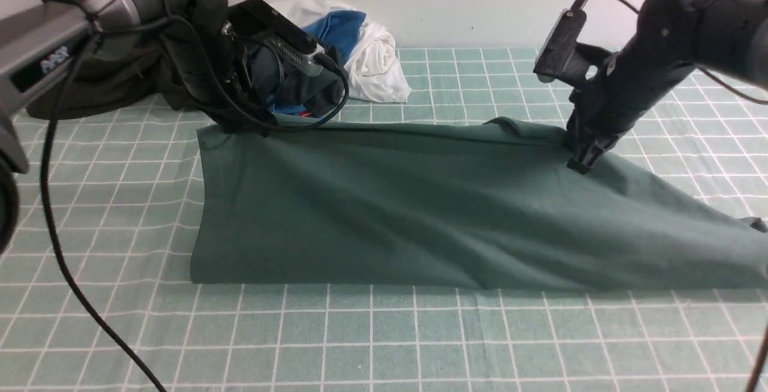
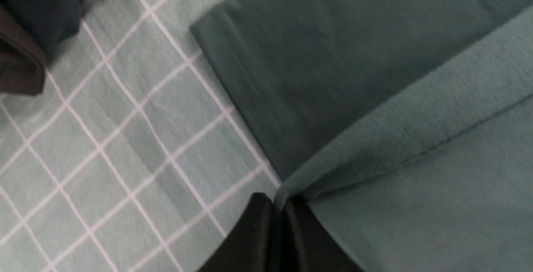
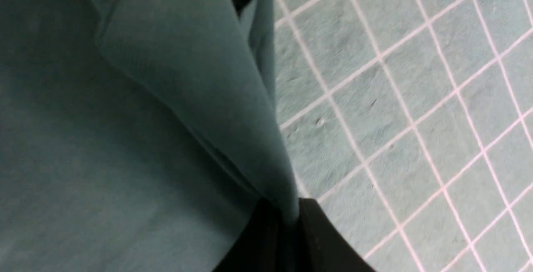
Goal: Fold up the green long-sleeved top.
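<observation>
The green long-sleeved top [image 1: 420, 212] lies across the middle of the checked table, with its far edge lifted and stretched between my two grippers. My left gripper [image 1: 243, 128] is shut on the top's far left corner; the left wrist view shows its jaws [image 2: 278, 205] pinching a fold of the top [image 2: 416, 138]. My right gripper [image 1: 582, 161] is shut on the far right edge; the right wrist view shows the jaws [image 3: 289, 218] pinching a hanging fold of the top [image 3: 187, 76]. The sleeves, neck and logo are hidden.
A pile of clothes stands at the back left: a very dark olive garment [image 1: 108, 86], a dark navy garment [image 1: 282, 80], and white and blue cloth [image 1: 366, 50]. The green checked table cover [image 1: 384, 344] runs out in front. A black cable [image 1: 72, 284] hangs at the left.
</observation>
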You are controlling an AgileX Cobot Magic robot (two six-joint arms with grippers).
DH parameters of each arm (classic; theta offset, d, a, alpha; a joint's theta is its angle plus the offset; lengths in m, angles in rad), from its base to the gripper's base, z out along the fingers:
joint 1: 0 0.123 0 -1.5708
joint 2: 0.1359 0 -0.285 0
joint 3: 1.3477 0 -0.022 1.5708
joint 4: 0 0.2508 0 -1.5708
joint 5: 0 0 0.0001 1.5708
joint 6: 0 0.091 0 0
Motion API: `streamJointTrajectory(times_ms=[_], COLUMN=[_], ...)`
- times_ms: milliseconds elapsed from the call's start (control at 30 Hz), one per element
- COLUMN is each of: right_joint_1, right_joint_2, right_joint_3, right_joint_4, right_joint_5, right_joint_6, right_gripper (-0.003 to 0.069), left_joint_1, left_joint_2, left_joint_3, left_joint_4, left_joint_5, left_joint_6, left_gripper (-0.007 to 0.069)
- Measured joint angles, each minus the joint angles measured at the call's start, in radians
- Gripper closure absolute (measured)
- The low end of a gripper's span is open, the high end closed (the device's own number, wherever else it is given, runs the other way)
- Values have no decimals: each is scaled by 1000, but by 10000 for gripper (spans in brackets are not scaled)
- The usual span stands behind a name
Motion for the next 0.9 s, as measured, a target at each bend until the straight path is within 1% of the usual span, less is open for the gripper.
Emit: streamJointTrajectory(times_ms=[67, 167, 267, 367, 400, 433, 500, 533, 567, 600, 633, 700, 733, 767, 800, 833, 867, 900], right_joint_1=[-2, -2, -2, -2, -3, -3, -4, -5, -7, -7, -15, -35, -38, -67, -70, -106, -129, -153], right_joint_2=[66, 131, 158, 154, 146, 129, 98, 70, 45, 40, 6, -40, -49, -85, -85, -127, -151, -174], right_joint_3=[-52, -91, -108, -134, -147, -166, -189, -200, -203, -203, -204, -191, -184, -145, -145, -75, -28, 23], right_joint_4=[0, -1, -12, -48, -69, -103, -148, -174, -184, -185, -185, -163, -159, -125, -120, -81, -58, -40], right_joint_5=[-32, -95, -132, -132, -127, -104, -50, 2, 37, 54, 119, 200, 206, 241, 243, 251, 249, 242], right_joint_6=[25, 70, 135, 267, 325, 393, 494, 541, 565, 576, 601, 618, 620, 623, 623, 625, 626, 626], right_gripper=[629, 591, 523, 428, 396, 362, 324, 307, 302, 300, 296, 293, 293, 293, 293, 292, 291, 291], left_joint_1=[5, 7, 7, 8, 8, 8, 8, 7, 6, 6, 1, -6, -9, -13, -13, -15, -16, -17], left_joint_2=[65, 126, 154, 160, 160, 160, 158, 150, 143, 141, 122, 85, 78, 54, 54, 34, 27, 17], left_joint_3=[-26, -31, -31, -38, -50, -72, -121, -152, -173, -178, -205, -215, -215, -211, -209, -180, -159, -117], left_joint_4=[31, 76, 103, 113, 114, 115, 115, 115, 115, 115, 112, 85, 81, 45, 40, 1, -18, -33], left_joint_5=[-66, -154, -211, -234, -228, -211, -142, -87, -48, -38, 41, 127, 135, 183, 187, 200, 203, 206], left_joint_6=[0, -1, -2, -24, -49, -99, -165, -198, -217, -217, -233, -241, -242, -242, -242, -233, -227, -219], left_gripper=[614, 587, 533, 439, 398, 340, 271, 232, 208, 208, 186, 189, 193, 224, 224, 283, 315, 370])
